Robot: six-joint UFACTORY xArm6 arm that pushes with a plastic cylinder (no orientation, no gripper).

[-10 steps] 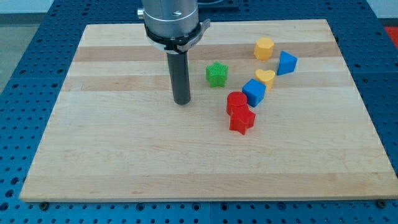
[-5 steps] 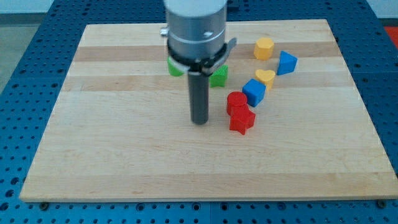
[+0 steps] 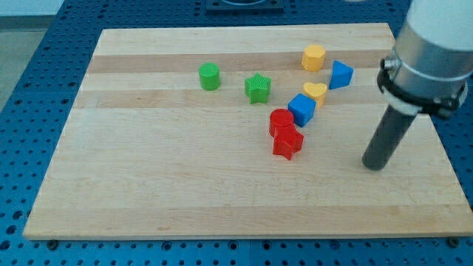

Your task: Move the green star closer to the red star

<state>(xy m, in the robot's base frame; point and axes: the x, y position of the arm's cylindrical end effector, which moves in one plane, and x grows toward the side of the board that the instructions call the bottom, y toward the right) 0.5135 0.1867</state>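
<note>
My tip (image 3: 375, 167) rests on the wooden board (image 3: 162, 185) at the view's right, well apart from every block; it is a plain dark rod with no jaws to open or close, and it holds nothing. The block nearest the view's bottom is the red star (image 3: 287, 142), which lies to the left of my tip with bare wood between them. Touching the red star on its upper side is a red round block (image 3: 280, 120). Just to the right of that, and touching it or nearly so, sits a blue cube (image 3: 301, 109), and a yellow heart (image 3: 315, 91) presses against the cube's upper right corner. The green star (image 3: 258, 88) stands up and to the left of the red pair, near but apart from the red round block, with a strip of wood between them. A green cylinder (image 3: 210, 76) sits farther to the left of the green star, apart from it. To the right of the yellow heart is a blue triangular block (image 3: 340, 74), close beside it. Farthest up is a yellow hexagonal block (image 3: 313, 57), standing alone above the heart. In all, 8 blocks show on the board, and none touches my tip.
</note>
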